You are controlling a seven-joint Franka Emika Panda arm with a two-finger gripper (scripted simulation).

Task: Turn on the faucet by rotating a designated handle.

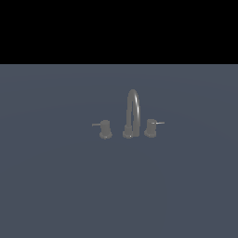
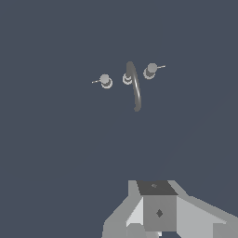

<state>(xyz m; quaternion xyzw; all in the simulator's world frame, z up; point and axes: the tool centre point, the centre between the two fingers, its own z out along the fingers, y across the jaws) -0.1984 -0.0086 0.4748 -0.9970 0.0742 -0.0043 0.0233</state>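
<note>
The faucet [image 1: 132,114] is a small dull grey set with a tall arched spout, standing mid-scene on a flat blue-grey surface. It also shows from above in the wrist view [image 2: 134,86]. The handle [image 1: 151,128] is the knob on the exterior view's right, with a thin light lever pointing rightward; the wrist view shows it too [image 2: 149,70]. The twin knob [image 1: 105,129] has its lever pointing leftward. My gripper [image 2: 155,187] appears only in the wrist view, as one grey block with no gap between the fingers. It is well away from the faucet and touches nothing.
The blue-grey surface [image 1: 56,186] spreads around the faucet in every direction. A black band fills the upper part of the exterior view. The arm does not show in the exterior view.
</note>
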